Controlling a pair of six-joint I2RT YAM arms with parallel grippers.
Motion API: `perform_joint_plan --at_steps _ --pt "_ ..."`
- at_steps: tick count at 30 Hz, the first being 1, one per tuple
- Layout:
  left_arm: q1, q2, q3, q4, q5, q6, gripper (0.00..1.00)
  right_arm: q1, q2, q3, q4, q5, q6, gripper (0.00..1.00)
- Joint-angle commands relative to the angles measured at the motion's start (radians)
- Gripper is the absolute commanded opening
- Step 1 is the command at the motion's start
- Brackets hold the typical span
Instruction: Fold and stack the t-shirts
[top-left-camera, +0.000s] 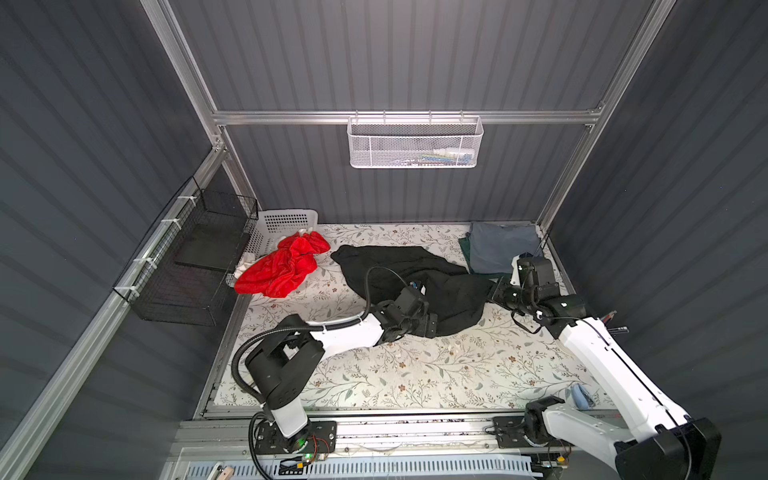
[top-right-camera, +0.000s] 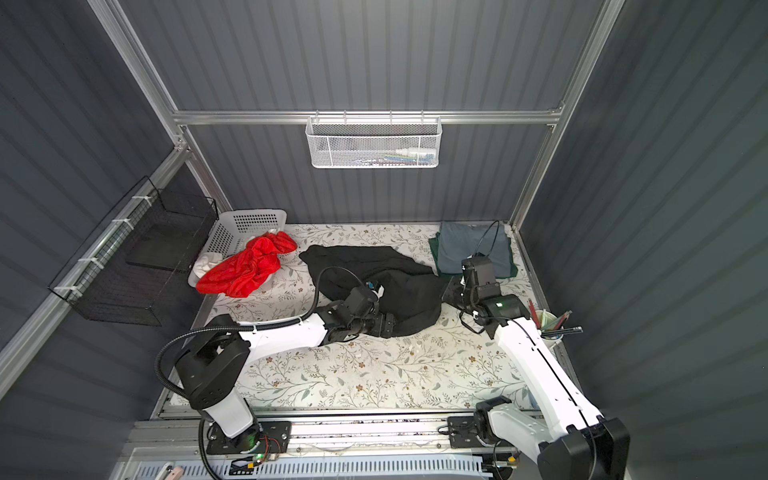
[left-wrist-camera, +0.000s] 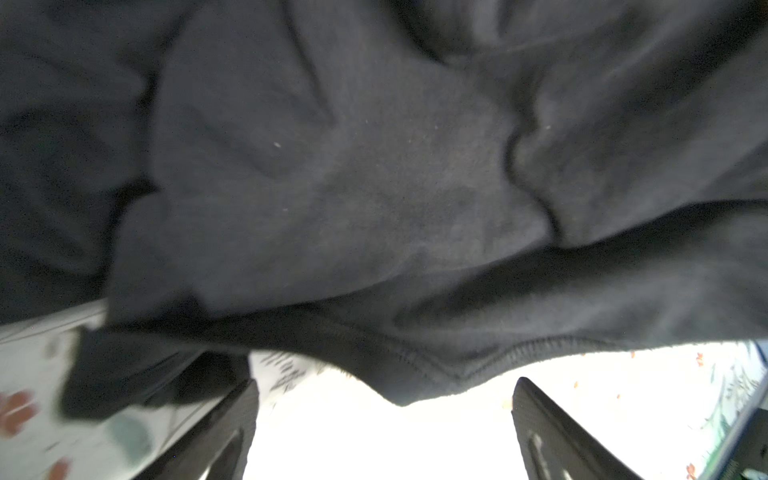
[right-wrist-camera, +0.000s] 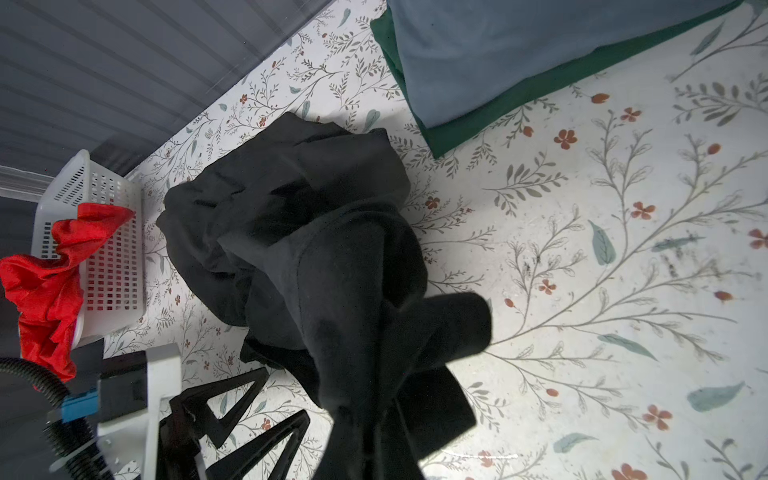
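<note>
Right jaws clench a bunch of the black shirt (top-left-camera: 449, 286), crumpled centrally on the desk (top-left-camera: 415, 374); left jaws gape at the shirt's near hem. Closing there may pinch several layers together.

Bare floral table (top-left-camera: 415, 374) along the near edge; black t-shirt (top-left-camera: 453, 299) mid-table and white basket (top-left-camera: 286, 220) (far left corner) as obstacles

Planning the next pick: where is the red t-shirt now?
In both top views the red t-shirt lies crumpled at the far left, spilling from the white basket onto the table, left of the black t-shirt.
</note>
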Motion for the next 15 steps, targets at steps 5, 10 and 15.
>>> perform_joint_plan --at_steps 5,10,15 --pt "-0.014 0.128 0.101 0.017 0.061 -0.014 0.93 -0.032 -0.017 -0.034 0.044 -0.058 0.016 0.00" --pt "-0.014 0.198 0.158 -0.026 0.057 -0.011 0.87 -0.058 -0.029 -0.063 0.057 -0.085 0.029 0.00" --pt "-0.014 0.256 0.204 -0.045 0.066 -0.012 0.78 -0.078 -0.046 -0.093 0.064 -0.099 0.039 0.00"
